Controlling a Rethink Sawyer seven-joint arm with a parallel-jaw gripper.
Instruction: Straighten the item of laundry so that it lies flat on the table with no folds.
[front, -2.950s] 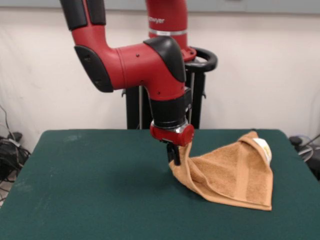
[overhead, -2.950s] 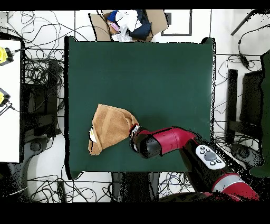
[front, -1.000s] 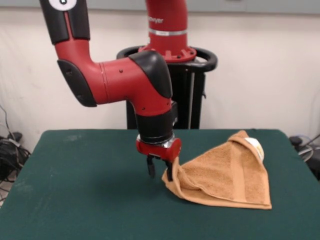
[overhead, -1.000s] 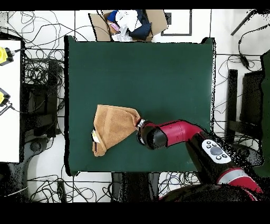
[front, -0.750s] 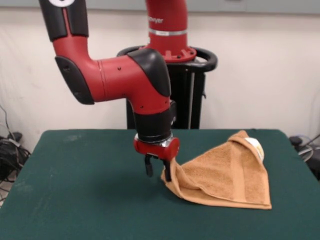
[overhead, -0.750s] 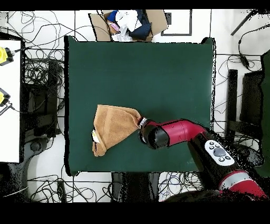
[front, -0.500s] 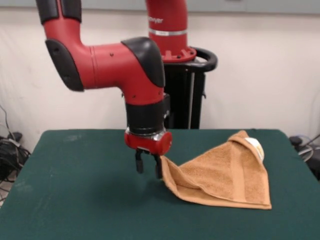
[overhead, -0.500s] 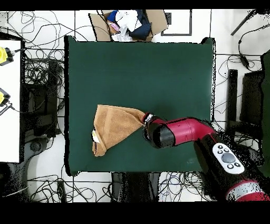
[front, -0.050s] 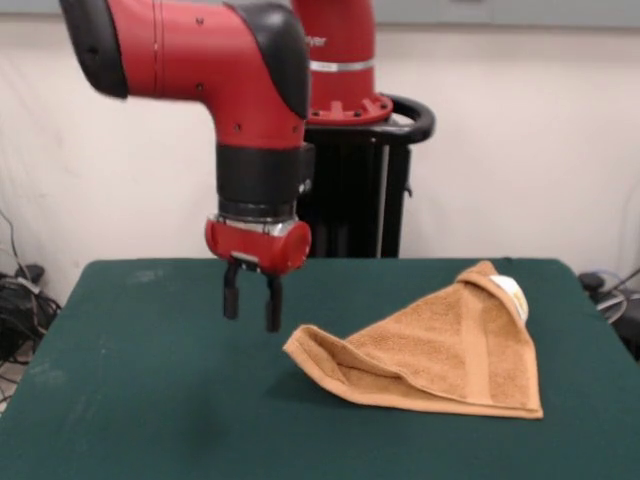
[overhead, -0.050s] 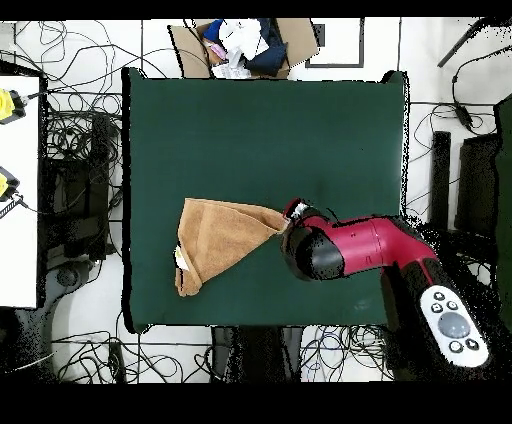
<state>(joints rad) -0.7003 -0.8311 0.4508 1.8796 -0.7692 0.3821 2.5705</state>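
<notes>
Front view: black two-fingered claw (front, -0.050s: 251, 302) hangs open, empty, raised above dark green felt surface (front, -0.050s: 140, 400), just beside pulled-out corner of orange-tan terry-cloth hand towel (front, -0.050s: 440, 350). Towel on surface, folded over into triangle, peaked, white label showing.

Overhead view: claw hidden under red arm (overhead, -0.050s: 360, 247); towel (overhead, -0.050s: 212, 240) left of centre. Risk: regrasping both layers drags fold along, unopened.
</notes>
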